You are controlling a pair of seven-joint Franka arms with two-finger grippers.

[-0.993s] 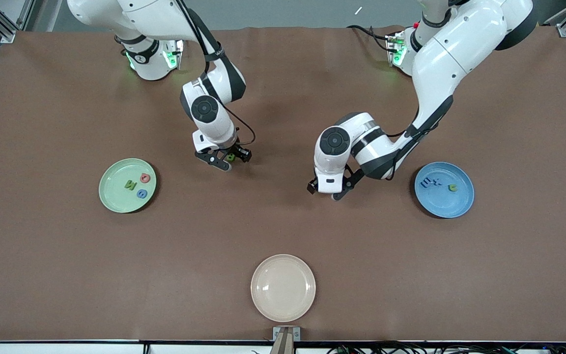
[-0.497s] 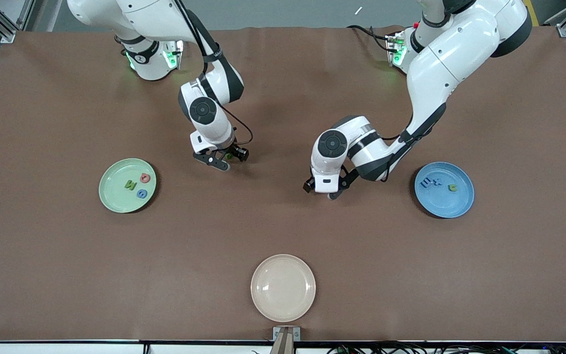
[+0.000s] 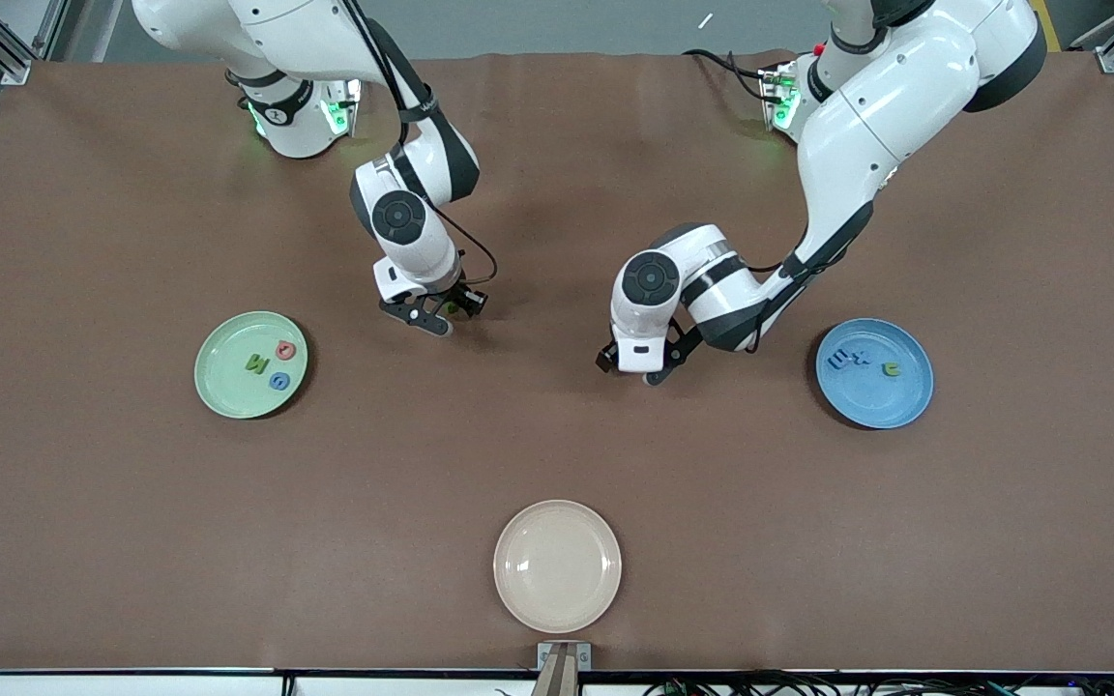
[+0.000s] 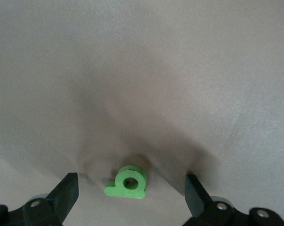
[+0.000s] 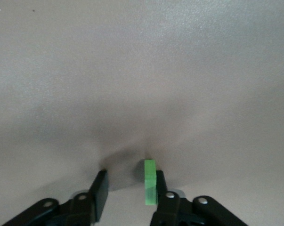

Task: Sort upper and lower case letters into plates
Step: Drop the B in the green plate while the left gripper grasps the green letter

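Observation:
My left gripper [image 3: 630, 369] is low over the bare table between the two plates, open, with a small green letter [image 4: 127, 182] lying flat between its jaws [image 4: 131, 189]. My right gripper [image 3: 443, 314] is down at the table near the pale green plate [image 3: 219, 389], open. Its jaws [image 5: 131, 179] stand narrow around a second green letter [image 5: 150, 181]. That letter stands on edge against one finger, with a gap to the other finger. The green plate holds a green, a red and a blue letter. The blue plate [image 3: 878, 408] holds blue letters and a green one.
A cream-beige plate [image 3: 557, 565] with nothing in it sits near the front edge, midway along the table. A brown mat covers the table, and both arm bases stand along its back edge.
The right gripper's jaws have narrowed around the green letter. The left gripper has shifted slightly toward the right arm's end of the table and stayed wide.

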